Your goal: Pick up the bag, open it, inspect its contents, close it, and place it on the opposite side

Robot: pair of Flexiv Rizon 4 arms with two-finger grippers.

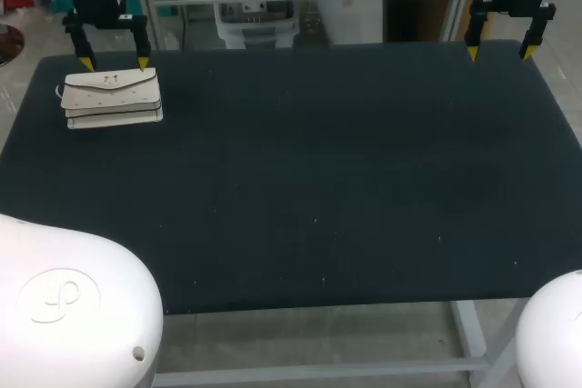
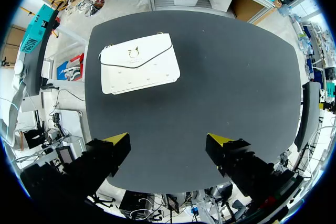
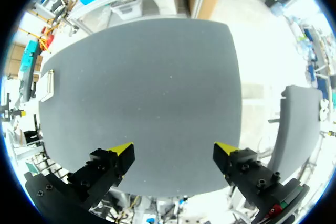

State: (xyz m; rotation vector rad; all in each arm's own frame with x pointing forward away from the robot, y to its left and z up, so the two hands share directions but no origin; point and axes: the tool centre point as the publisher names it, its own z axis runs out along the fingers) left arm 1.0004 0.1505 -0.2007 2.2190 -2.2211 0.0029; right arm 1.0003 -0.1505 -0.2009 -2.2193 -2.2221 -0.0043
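Bag (image 1: 112,97), flap closed, on table (image 1: 318,179); left gripper (image 1: 115,63) near it, right gripper (image 1: 498,52) apart; both spread, empty.

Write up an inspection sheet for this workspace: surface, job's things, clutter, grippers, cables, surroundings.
Surface: black table, dark matte top.
Job's things: white handbag lies flat near the far left corner, flap shut.
Clutter: nothing seen.
Grippers: left gripper open, high above the table, just to the near right of the handbag and not touching it; right gripper open, holding nothing, high over the right part of the table.
Cables: nothing seen on the table.
Surroundings: nothing seen reaching over the table.
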